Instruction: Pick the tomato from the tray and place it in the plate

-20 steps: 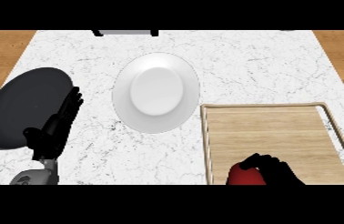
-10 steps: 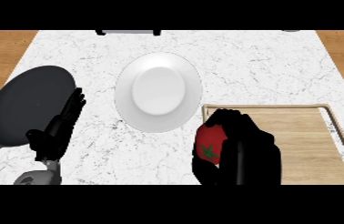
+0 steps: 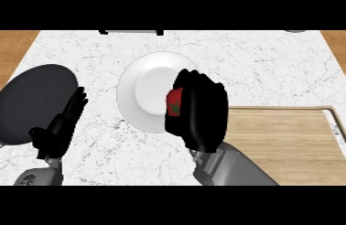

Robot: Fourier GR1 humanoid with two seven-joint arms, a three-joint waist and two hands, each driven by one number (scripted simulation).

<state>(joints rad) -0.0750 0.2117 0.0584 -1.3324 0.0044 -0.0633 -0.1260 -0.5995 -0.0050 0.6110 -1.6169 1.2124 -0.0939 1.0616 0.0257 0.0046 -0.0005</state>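
Red tomato (image 3: 174, 104) clasped in right robot hand (image 3: 199, 112), now off tray (image 3: 290, 137), over plate (image 3: 145, 93).

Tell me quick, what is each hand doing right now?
Left hand: open, holding nothing, resting at the view's left.
Right hand: shut on the tomato, over the plate.
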